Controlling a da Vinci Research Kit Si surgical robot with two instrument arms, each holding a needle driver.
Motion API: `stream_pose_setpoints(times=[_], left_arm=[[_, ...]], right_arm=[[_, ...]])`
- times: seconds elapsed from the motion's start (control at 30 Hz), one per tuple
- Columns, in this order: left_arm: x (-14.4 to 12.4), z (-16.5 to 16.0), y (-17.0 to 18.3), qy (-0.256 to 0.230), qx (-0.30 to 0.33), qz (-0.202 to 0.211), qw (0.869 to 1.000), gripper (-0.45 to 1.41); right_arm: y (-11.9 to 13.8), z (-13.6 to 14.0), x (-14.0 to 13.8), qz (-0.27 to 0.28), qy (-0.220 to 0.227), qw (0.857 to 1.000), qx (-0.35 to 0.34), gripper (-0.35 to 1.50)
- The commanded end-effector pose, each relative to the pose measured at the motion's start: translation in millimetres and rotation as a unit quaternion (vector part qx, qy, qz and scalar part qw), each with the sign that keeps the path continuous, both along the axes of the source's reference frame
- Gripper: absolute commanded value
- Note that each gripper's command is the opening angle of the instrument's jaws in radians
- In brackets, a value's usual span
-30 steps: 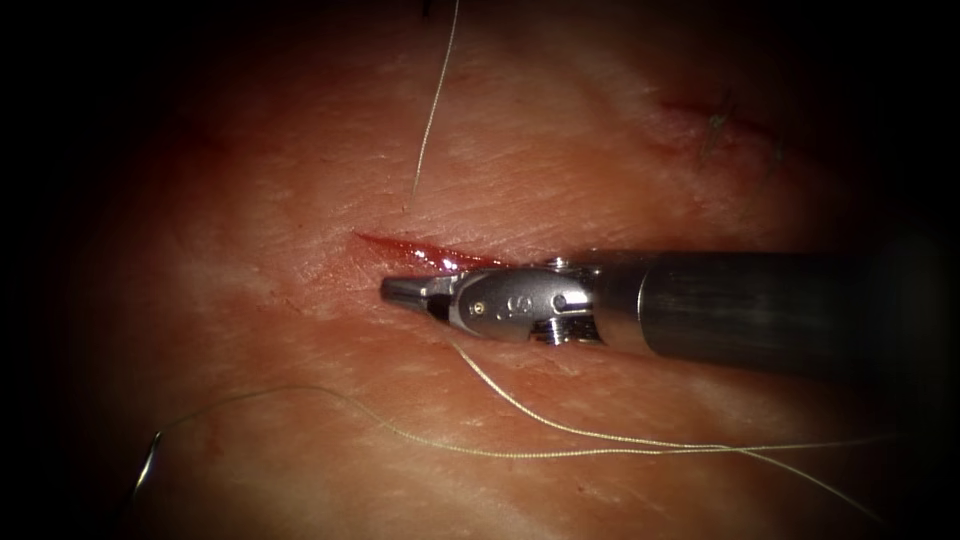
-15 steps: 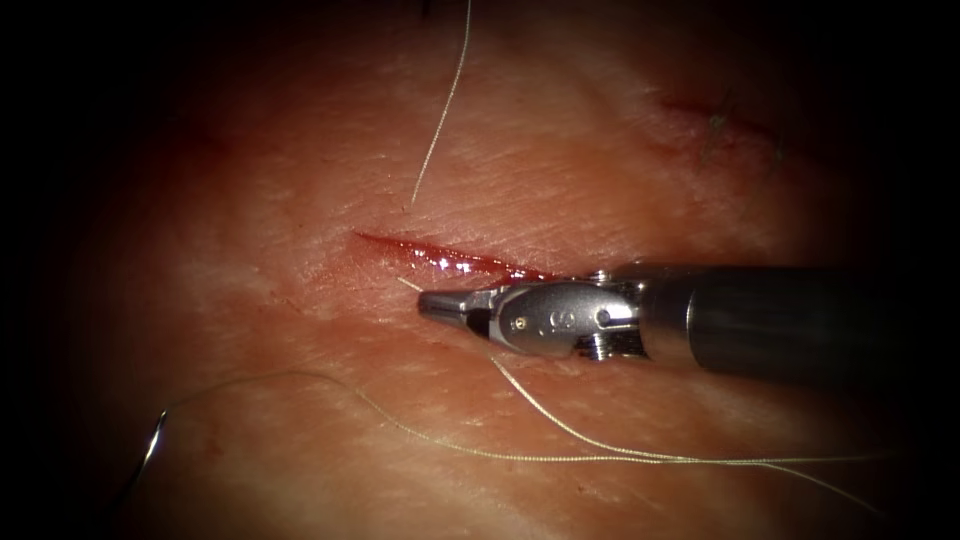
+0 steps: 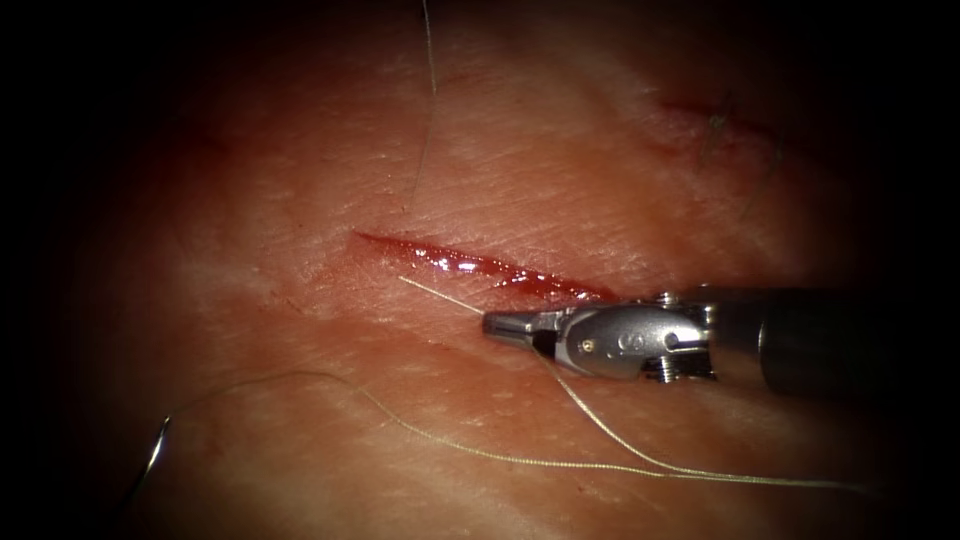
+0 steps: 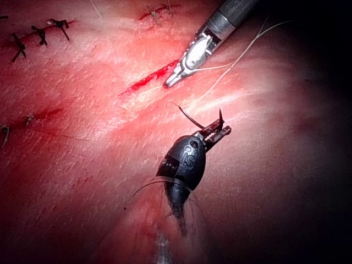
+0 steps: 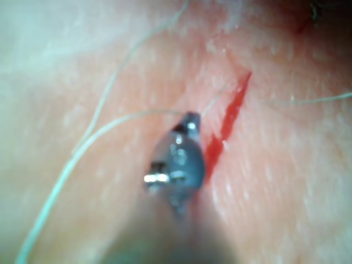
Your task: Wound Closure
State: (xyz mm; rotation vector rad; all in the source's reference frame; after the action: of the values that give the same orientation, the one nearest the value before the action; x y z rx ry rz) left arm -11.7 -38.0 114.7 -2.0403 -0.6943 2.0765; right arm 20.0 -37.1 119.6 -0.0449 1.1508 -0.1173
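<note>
My right tool (image 3: 495,323) lies over the tissue (image 3: 300,150) just below the right half of the cut (image 3: 470,265), its jaws shut on the pale thread (image 3: 600,425). A short taut length runs from the jaws to the tissue below the cut's left part. The rest of the thread loops out to the right and back to the needle (image 3: 152,458), which is at the far lower left, clear of the tissue. In the left wrist view my left tool (image 4: 220,132) is shut on the dark curved needle (image 4: 190,116), partway along its curve.
Another strand (image 3: 428,120) rises from above the cut's left end. An older stitched cut (image 3: 715,125) lies at the upper right. The left wrist view has several dark stitches (image 4: 41,36) in the tissue. Red fluid glistens in the open cut.
My right tool has drawn back to the right along the cut with the thread in its jaws, pulling a length out of the tissue. The upper strand has swayed left.
</note>
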Motion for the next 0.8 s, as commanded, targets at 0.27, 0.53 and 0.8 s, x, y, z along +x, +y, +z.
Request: stream_pose_setpoints(times=[0.27,0.53,0.8], left_arm=[[-0.5,0.7,-0.6,-0.002,0.0,0.001,1.0,-0.45],[-0.5,0.7,-0.5,-0.002,0.0,0.001,1.0,-0.45],[-0.5,0.7,-0.5,-0.002,0.0,0.001,1.0,-0.45]], right_arm=[[-0.9,0.3,-0.1,-0.004,0.0,1.0,0.003,-0.35],[-1.5,0.1,-1.8,-0.005,-0.004,1.0,0.006,-0.35],[-2.3,0.3,-3.4,-0.002,-0.01,1.0,0.01,-0.35]])
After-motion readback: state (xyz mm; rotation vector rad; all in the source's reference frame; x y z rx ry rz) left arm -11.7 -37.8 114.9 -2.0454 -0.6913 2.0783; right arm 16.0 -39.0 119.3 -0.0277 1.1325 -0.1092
